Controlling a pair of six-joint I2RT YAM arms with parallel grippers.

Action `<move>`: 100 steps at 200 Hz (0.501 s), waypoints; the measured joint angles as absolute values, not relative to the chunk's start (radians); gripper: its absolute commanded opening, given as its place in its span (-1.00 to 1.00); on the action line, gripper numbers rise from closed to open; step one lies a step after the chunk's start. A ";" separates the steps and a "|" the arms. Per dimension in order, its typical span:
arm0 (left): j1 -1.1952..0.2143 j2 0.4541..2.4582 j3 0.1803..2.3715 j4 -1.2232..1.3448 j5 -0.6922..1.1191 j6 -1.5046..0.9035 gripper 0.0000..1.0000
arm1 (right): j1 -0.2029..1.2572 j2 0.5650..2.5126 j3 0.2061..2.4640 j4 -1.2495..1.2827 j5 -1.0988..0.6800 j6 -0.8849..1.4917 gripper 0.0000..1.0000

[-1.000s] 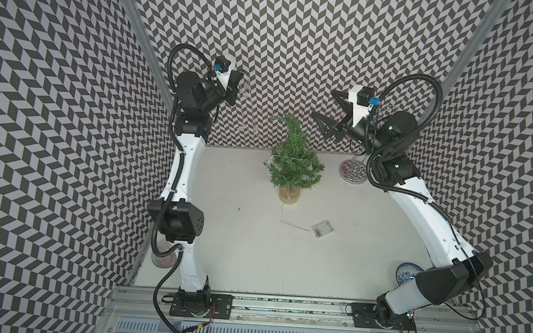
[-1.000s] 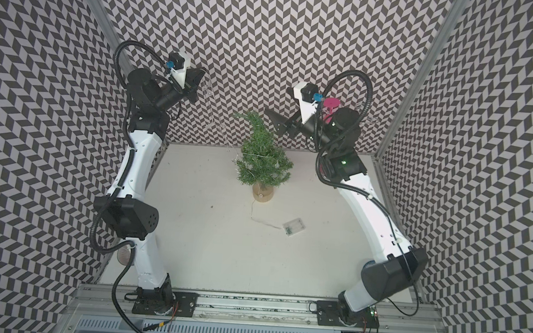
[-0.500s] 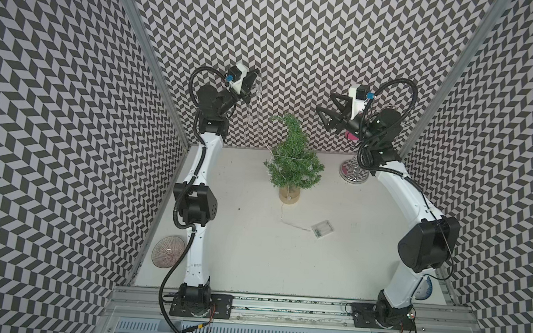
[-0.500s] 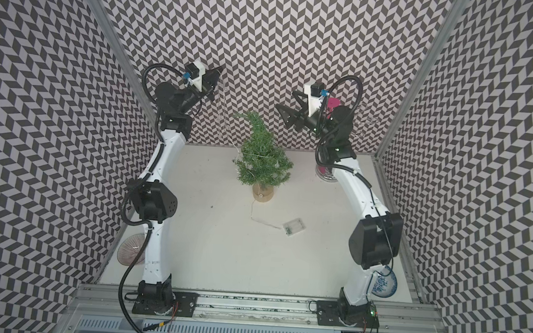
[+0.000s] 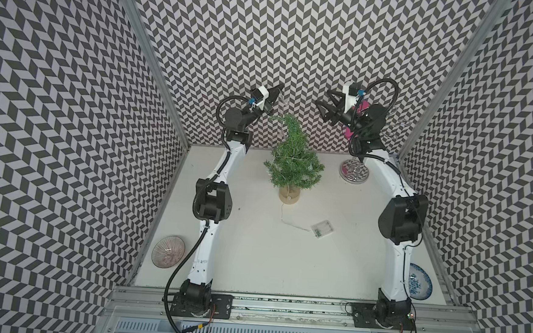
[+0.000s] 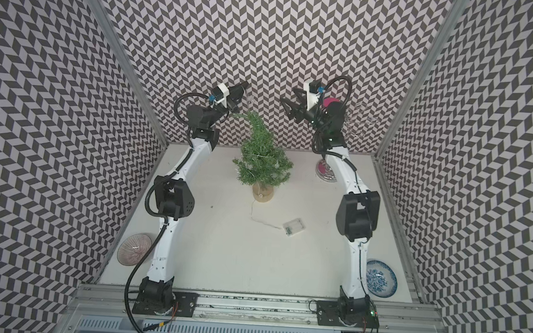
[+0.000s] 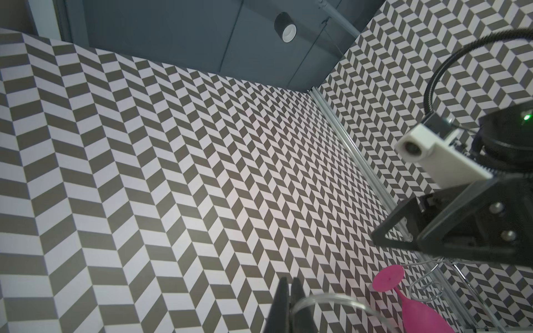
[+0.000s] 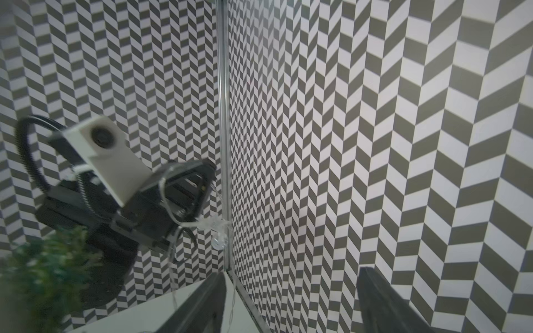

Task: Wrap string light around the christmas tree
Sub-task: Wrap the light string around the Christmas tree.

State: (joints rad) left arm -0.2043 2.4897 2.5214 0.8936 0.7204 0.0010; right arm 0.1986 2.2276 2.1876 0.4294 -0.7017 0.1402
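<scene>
The green christmas tree stands on its tan base at the back middle of the table. The string light's wire crosses its lower branches, then trails over the table to the clear battery box. My left gripper is high beside the curled tree tip, shut on the string light, and a strand with a bulb hangs from it. My right gripper is held open and empty on the other side of the tip, facing the left gripper.
A chrome rack with a pink glass stands at the back right, behind my right arm. A striped bowl lies at the front left, a blue-patterned plate at the front right. Patterned walls close in three sides.
My left gripper has swung right, toward the tree tip, still holding the string light. My right arm has folded back with its gripper lowered, and its jaws have narrowed somewhat.
</scene>
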 measured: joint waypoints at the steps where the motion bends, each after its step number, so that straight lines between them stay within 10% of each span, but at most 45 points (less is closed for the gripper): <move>1: -0.205 2.490 2.521 0.896 0.720 0.001 -1.00 | 0.199 2.230 2.189 0.429 -0.701 0.141 0.38; 100: -0.250 2.561 2.521 1.026 0.720 -0.054 -1.00 | 0.306 2.425 2.210 0.501 -0.725 0.047 0.32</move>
